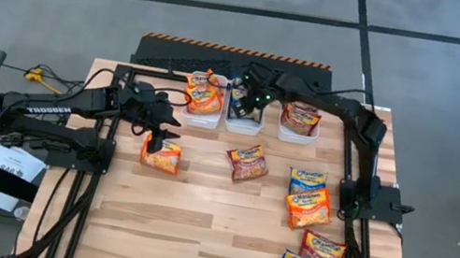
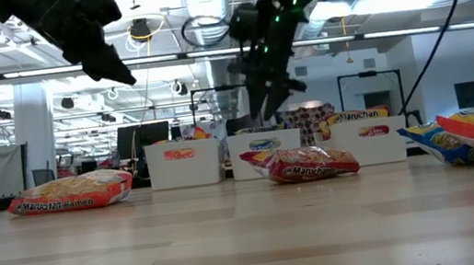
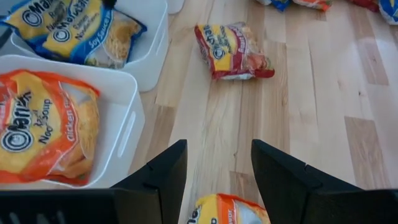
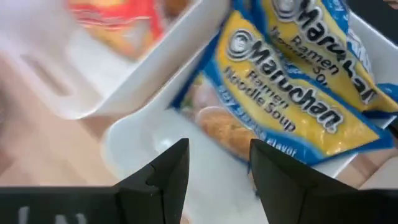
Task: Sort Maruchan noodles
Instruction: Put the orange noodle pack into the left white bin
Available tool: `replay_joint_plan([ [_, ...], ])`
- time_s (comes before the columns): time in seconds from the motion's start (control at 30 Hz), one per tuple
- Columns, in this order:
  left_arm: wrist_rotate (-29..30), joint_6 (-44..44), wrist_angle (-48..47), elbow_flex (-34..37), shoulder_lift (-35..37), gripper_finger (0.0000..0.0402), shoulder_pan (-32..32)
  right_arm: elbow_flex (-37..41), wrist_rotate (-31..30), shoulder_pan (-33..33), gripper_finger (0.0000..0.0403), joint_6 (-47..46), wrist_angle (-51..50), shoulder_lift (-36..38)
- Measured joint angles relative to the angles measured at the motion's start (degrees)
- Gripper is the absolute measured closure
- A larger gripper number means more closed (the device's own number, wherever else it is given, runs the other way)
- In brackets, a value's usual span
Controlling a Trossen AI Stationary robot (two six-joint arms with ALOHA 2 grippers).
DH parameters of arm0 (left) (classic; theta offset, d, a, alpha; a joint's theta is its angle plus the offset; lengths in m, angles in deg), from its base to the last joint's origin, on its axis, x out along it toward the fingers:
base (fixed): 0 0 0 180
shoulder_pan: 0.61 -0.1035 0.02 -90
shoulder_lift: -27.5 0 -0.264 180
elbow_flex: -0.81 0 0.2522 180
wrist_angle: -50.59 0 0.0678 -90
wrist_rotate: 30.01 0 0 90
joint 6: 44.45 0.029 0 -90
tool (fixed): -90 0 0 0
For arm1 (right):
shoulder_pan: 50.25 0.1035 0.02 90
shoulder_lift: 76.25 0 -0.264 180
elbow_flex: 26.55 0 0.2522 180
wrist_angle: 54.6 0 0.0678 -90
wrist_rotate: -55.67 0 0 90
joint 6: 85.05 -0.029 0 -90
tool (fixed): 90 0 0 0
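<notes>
My left gripper hangs above the wooden table, fingers spread with nothing between them — just over the orange packet lying at the table's left. Through my left wrist camera only that packet's top edge shows under my fingers; the rest is cut off. My left arm reaches in low from the left edge, elbow bent, wrist tipped down.

Along the far side stand three white tubs: the left tub holds orange packets, the middle tub blue ones, the right tub dark red ones. A dark red packet lies alone mid-table.

My right gripper hovers over the middle tub, fingers parted and empty above the blue packets; the tub's neighbour is blurred. My right arm arches over from the right side.

On the right, loose packets lie scattered — blue, orange, dark red.
</notes>
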Motion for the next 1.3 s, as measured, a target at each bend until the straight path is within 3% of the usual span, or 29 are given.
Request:
replay_joint_plan([
  [0.23, 0.0, -1.7, -3.1, 0.0, 0.0, 0.0237, 0.0, 0.0, 1.4, 3.3, 0.021, 3.2, -3.8, 6.1],
  [0.5, 0.0, -7.9, -3.2, 0.0, 0.0, 0.0237, 0.0, 0.0, 6.8, 8.8, 0.021, 4.3, -15.4, 12.6],
  [0.67, -0.1, -8.8, -4.4, 0.0, 0.0, 0.0237, 0.0, 0.0, 6.5, 14.8, 0.021, 3.1, -23.8, 15.3],
  [0.8, -0.1, -10.1, -6.7, 0.0, 0.0, 0.0237, 0.0, 0.4, 1.9, 21.9, 0.021, 2.8, -33.3, 15.9],
  [0.97, -0.1, -11.0, -8.0, 0.0, 0.0, 0.0237, 0.0, 7.0, -4.2, 30.5, 0.021, -3.8, -40.1, 16.8],
  [1.13, -0.1, -12.0, -8.0, 0.0, 0.0, 0.0237, 0.0, 13.0, -3.8, 36.8, 0.021, -11.4, -43.9, 17.4],
  [1.3, -0.1, -12.0, -8.0, 0.0, 0.0, 0.0237, 0.0, 16.2, -0.8, 40.9, 0.021, -12.2, -44.0, 18.6],
])
